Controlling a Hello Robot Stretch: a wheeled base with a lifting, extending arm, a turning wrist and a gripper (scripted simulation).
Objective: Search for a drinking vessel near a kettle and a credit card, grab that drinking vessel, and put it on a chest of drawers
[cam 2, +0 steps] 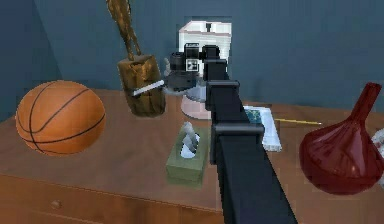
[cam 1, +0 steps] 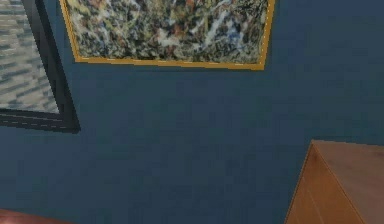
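The dark arm bar rises from the bottom of the arm side view over a wooden chest of drawers (cam 2: 100, 165). At its far end stand the white marker squares, and left of them the gripper (cam 2: 172, 80). A pale, cup-like thing (cam 2: 196, 98) shows right under the gripper's body, above or on the wooden top; which of the two cannot be made out. I cannot tell whether the gripper holds anything.
On the chest top are an orange basketball (cam 2: 60, 117), a wooden block with a brown statue (cam 2: 140, 82), a green tissue box (cam 2: 188, 155), a flat book (cam 2: 262, 125), a pencil (cam 2: 296, 120) and a dark red vase (cam 2: 350, 145). The forward view has a blue wall, a gold-framed painting (cam 1: 165, 30), a black-framed window (cam 1: 30, 60) and a wooden furniture corner (cam 1: 340, 185).
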